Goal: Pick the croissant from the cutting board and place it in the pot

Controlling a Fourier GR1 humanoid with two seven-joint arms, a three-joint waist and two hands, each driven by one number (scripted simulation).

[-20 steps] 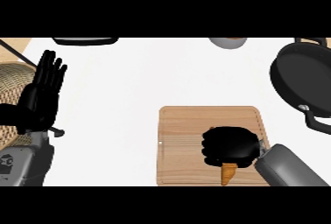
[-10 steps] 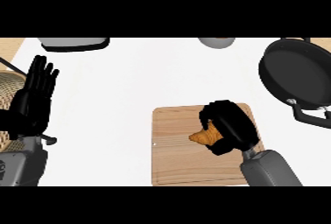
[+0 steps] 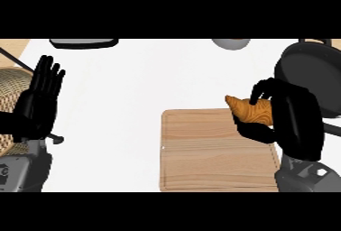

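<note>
R hand (image 3: 293, 119) curled round croissant (image 3: 251, 110), above board (image 3: 213, 153). Carry to pot (image 3: 310, 72) at 1 o'clock, clear rim before release. L hand (image 3: 36, 106) open, resting.

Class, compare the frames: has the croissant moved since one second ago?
Yes. The croissant, held in the right robot hand, has gone from the cutting board's near edge to its far right corner, toward the pot.

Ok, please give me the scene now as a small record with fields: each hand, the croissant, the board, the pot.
right robot hand: curled round the croissant, at the cutting board's upper right corner
croissant: held in the right robot hand, above the board's far edge
cutting board: wooden, on the white counter, nothing lying on it
pot: dark, at the view's right edge, beyond the hand
left robot hand: open, fingers up, resting at the view's left
</note>
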